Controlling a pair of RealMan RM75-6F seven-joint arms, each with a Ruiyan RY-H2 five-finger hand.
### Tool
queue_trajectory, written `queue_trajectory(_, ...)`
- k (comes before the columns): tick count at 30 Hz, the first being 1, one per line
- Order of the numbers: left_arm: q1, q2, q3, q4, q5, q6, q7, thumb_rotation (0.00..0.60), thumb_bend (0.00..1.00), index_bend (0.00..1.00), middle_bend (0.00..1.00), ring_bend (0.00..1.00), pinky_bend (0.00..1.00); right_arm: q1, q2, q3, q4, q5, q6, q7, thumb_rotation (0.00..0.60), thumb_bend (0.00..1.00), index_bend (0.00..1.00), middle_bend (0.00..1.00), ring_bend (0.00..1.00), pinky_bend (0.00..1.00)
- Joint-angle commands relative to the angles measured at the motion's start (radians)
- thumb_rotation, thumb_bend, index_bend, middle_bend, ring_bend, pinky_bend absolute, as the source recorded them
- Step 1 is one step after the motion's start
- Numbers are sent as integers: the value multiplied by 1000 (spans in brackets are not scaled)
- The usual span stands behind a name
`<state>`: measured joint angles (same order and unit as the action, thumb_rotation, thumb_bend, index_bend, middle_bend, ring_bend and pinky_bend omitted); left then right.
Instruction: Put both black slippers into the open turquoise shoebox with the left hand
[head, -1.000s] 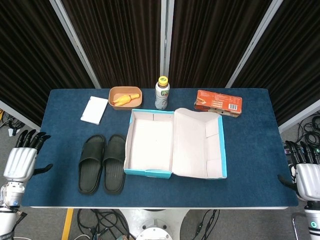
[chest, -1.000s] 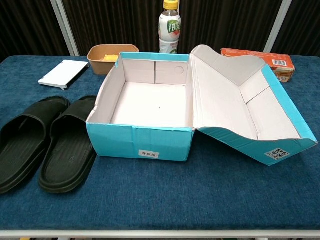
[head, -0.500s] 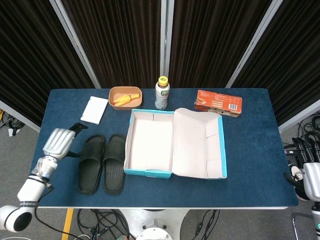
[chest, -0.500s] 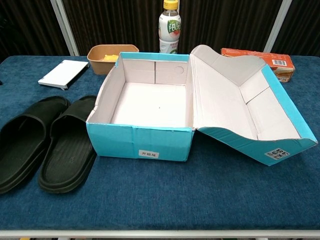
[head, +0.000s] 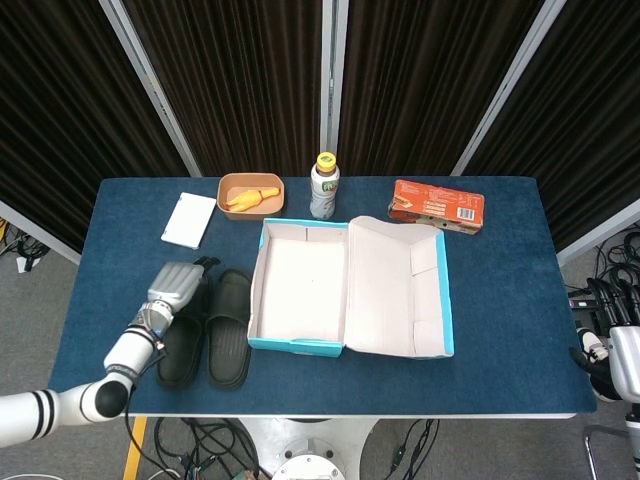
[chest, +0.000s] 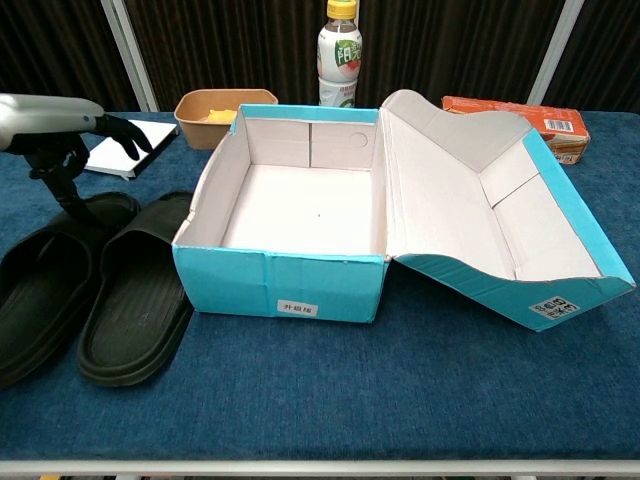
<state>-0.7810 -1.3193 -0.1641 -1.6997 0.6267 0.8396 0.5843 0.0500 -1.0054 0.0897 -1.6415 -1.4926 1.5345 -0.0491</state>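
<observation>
Two black slippers lie side by side on the blue table, left of the box: the outer one (head: 177, 350) (chest: 42, 290) and the inner one (head: 230, 325) (chest: 135, 300). The open turquoise shoebox (head: 298, 345) (chest: 280, 282) stands beside them, white inside and holding nothing, its lid (head: 400, 290) folded out to the right. My left hand (head: 178, 285) (chest: 55, 118) hovers over the far end of the outer slipper, fingers stretched forward and holding nothing; its thumb reaches down near the strap. My right hand (head: 618, 350) hangs off the table's right edge, partly cut off.
Behind the box stand a drink bottle (head: 324, 187) (chest: 340, 50) and a brown bowl (head: 251, 194) (chest: 215, 108) with something yellow in it. A white pad (head: 189, 220) (chest: 125, 150) lies at the back left. An orange carton (head: 437, 204) (chest: 520, 112) lies at the back right.
My left arm has swung in from beside the table's left edge to above the outer slipper's far end. The slippers and box have not moved; the right hand stays off the right edge.
</observation>
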Motion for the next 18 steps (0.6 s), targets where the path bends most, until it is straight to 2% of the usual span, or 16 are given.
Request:
queue_trajectory(1,-64,-31,36,-23,-104,11,60,600,0,136,140,710,750,-1,-2,-3,13,2,-6,19,600,26,32,99,0,61)
queue_trajectory(12,-143,-105,79,40,-242,36,90,600,0,115,108,710,750,4,-10,-4,39,10,-25,46,600,26,31,99,0,61)
queue_trajectory(18,-207,-143,104,86,-341,28,151,600,0,115,108,718,750,6,-15,-4,46,10,-31,52,600,26,32,99,0,62)
